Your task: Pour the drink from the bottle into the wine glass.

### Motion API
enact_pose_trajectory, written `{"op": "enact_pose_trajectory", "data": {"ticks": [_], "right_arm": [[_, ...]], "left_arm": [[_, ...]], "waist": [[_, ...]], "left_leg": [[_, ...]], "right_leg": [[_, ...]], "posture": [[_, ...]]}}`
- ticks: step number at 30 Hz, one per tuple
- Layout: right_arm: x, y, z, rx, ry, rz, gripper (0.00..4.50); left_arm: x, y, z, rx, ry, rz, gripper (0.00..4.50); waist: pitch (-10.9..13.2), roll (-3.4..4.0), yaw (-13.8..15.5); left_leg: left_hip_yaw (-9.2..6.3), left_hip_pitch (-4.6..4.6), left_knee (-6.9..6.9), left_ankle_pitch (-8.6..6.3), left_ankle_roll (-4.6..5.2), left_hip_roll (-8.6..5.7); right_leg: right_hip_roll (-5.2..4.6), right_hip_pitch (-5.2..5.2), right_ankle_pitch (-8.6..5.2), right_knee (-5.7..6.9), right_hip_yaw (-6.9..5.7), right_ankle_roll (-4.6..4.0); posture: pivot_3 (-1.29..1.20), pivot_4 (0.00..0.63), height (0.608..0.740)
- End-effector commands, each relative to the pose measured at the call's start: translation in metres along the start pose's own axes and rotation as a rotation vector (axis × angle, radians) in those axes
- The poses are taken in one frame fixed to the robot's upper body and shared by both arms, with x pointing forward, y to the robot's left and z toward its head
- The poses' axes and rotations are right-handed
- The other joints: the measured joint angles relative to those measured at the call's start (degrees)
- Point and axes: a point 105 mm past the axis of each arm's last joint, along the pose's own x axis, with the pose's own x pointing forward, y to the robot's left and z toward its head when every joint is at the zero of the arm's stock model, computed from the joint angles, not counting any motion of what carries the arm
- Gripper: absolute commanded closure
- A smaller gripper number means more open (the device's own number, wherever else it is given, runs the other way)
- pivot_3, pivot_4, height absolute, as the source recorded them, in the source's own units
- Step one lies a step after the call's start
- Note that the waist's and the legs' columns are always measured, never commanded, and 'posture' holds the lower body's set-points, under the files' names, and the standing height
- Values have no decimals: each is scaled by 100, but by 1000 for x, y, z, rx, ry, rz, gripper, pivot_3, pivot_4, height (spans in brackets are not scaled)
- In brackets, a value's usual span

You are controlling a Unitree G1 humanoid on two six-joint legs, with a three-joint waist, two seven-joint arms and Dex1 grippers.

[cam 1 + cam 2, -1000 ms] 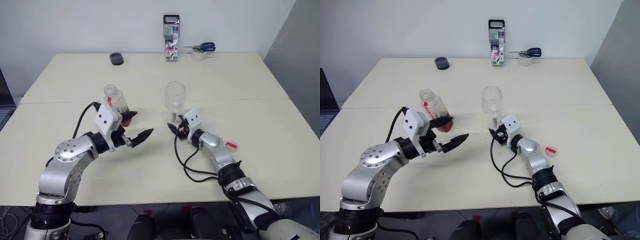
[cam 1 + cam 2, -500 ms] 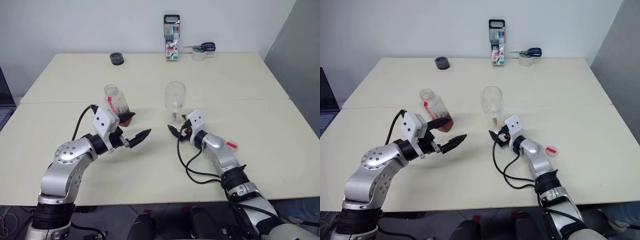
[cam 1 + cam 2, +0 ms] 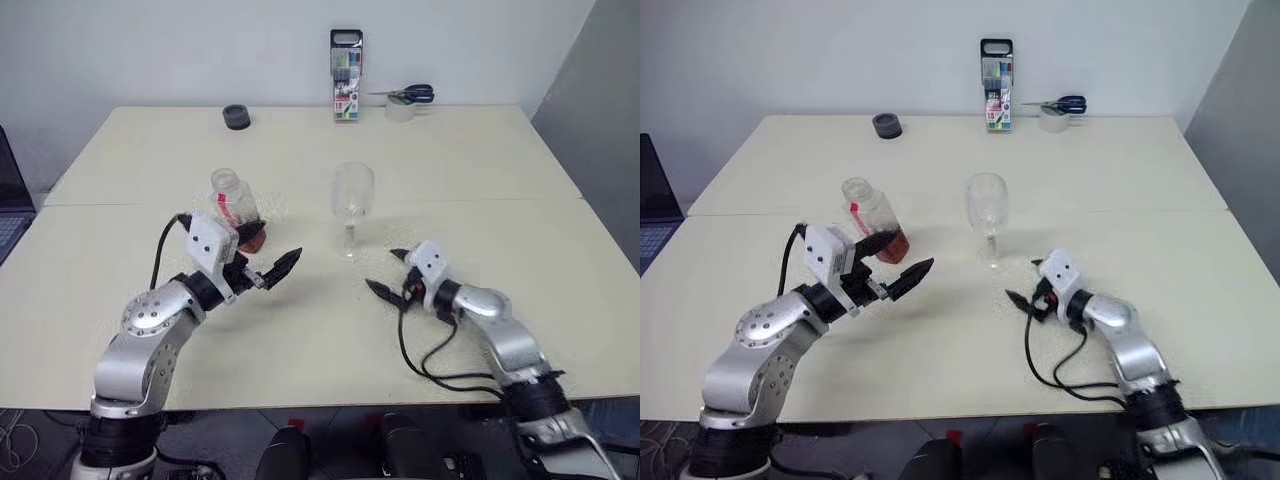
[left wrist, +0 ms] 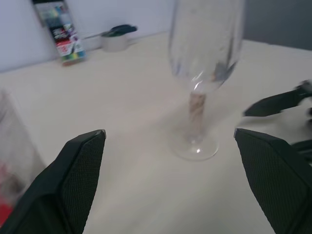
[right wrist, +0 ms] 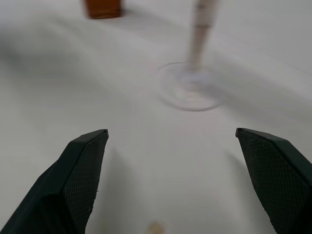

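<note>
— Black-fingered left claw [image 3: 272, 272] stands wide and empty; the bottle [image 3: 236, 208] sits just beyond it on the bench [image 3: 480, 160], uncapped, drink [image 3: 252, 237] low inside. Approach?

— Close squarely on its body. Right claw [image 3: 392, 275], also wide and empty, has the wine glass [image 3: 352, 200] just past it; keep clear.

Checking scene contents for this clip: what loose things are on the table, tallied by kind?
Bottle: 1
Wine glass: 1
Marker pack: 1
Scissors: 1
Tape roll: 1
Small black round thing, far left: 1
Small clear round thing with a red mark, right: 1
Total: 7
</note>
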Motion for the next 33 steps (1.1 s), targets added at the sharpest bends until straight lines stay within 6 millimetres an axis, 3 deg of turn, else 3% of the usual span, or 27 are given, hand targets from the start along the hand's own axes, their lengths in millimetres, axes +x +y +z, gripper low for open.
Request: {"op": "enact_pose_trajectory", "data": {"ticks": [1, 5, 11, 18, 33], "right_arm": [[-12, 23, 40, -53, -94, 126, 38], [-20, 36, 57, -32, -121, 182, 38], [-17, 38, 62, -24, -121, 177, 38], [-15, 37, 64, -24, -124, 157, 38], [-14, 39, 69, -44, -131, 157, 38]], "left_arm": [[-7, 7, -2, 42, -24, 110, 0], [-13, 16, -18, 44, 12, 174, 0], [-10, 39, -29, 37, 28, 203, 0], [-1, 58, -28, 28, 10, 242, 0], [16, 78, -29, 51, 15, 216, 0]], "waist": [[1, -1, 12], [1, -2, 53], [1, -3, 120], [1, -3, 148], [1, -3, 146]], "left_leg": [[-1, 1, 1, 0, 0, -1], [-12, 7, 8, 0, 0, -1], [-18, 14, 10, 0, 0, -4], [-22, 13, 8, 0, 0, -4], [-24, 13, 7, 0, -1, -4]], "right_leg": [[-1, 1, 0, 1, 0, 0], [1, 17, 0, 0, -14, 1], [0, 38, 0, -17, -24, 2], [-1, 47, 2, -38, -28, 6], [-1, 49, 4, -43, -30, 8]], "posture": [[0, 150, 740], [0, 150, 740], [0, 150, 740], [0, 150, 740], [0, 150, 740]]}}
